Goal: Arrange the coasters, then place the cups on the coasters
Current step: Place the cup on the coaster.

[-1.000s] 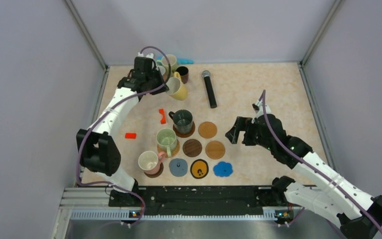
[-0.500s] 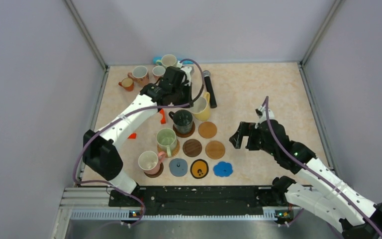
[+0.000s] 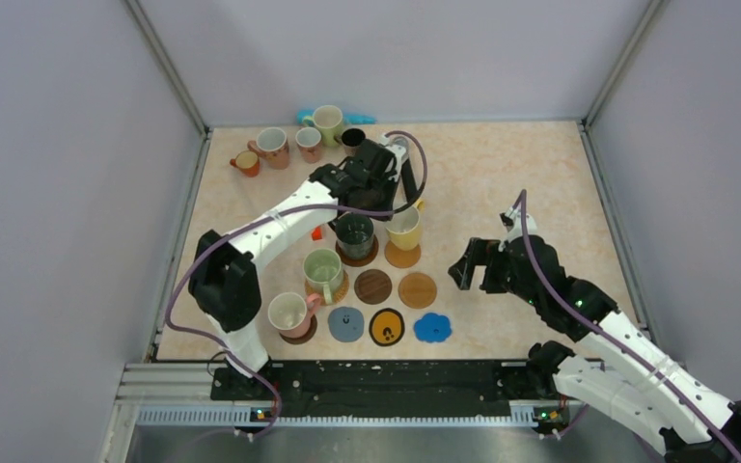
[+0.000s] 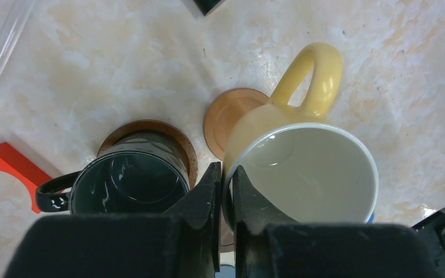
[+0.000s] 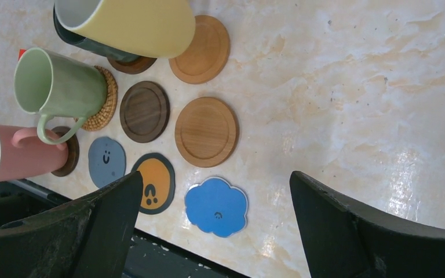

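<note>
Step in hand: setting the yellow cup [image 4: 301, 168] on the tan coaster [image 4: 227, 116], judged from how they lie.
Left gripper [image 4: 225, 174]: pressed together on the yellow cup's rim wall, one finger inside the mouth and one outside.
Yellow cup, place: near the middle of the table, mouth up, just beside the dark green cup [image 4: 128, 184] that sits on its own brown coaster [image 4: 177, 134].
Yellow cup, handle: points away from the left gripper, toward the table's far edge.
Deciding relation: the tan coaster lies under the cup and shows on the handle side, toward the dark green cup and on the near side. The pictures do not settle whether the base touches it.
Next move, as a judgement: a short lowering, with perhaps a slight shift to centre the base, then a release.
Risk: the dark green cup stands very close to the outer finger, so spreading the jaws could nudge it.
Right gripper [image 3: 471, 265]: spread wide and holding nothing, hanging near the right side of the coaster rows.
Nearer arm: the left, already on the cup.
Already seated: the pale green cup [image 3: 323, 270] and pink cup [image 3: 289, 313].
Bare coasters: dark wood [image 3: 373, 285], tan wood [image 3: 417, 289], grey-blue [image 3: 345, 323], black-and-yellow [image 3: 387, 327] and blue scalloped [image 3: 432, 328], toward the near edge.
Cups waiting: a cluster [image 3: 294, 143] at the far left corner.
</note>
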Action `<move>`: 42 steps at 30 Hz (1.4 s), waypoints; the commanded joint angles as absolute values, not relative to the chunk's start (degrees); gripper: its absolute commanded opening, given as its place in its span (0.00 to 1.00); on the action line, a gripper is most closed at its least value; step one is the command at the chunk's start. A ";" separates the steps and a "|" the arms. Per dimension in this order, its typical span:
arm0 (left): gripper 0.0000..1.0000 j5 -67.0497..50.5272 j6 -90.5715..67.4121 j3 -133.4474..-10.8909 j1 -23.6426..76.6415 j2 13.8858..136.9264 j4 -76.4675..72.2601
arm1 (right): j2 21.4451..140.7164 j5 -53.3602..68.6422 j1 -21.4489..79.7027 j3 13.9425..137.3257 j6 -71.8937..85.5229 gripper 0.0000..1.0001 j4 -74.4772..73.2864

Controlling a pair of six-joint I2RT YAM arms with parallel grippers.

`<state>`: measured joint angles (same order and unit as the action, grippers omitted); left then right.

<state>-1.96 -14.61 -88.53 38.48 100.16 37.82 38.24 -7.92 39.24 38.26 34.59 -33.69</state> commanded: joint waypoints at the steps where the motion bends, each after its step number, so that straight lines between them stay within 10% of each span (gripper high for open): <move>1: 0.00 -0.59 -13.18 -92.86 39.72 101.55 34.68 | 37.26 -9.09 39.24 38.36 33.93 0.97 -33.15; 42: 0.00 5.43 -11.60 -90.61 42.54 107.65 34.03 | 37.23 -9.88 39.25 38.50 33.04 0.97 -33.71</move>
<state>5.26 -11.79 -90.83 42.15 108.38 38.15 37.87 -9.10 39.24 38.26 33.61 -34.20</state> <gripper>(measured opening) 0.107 0.973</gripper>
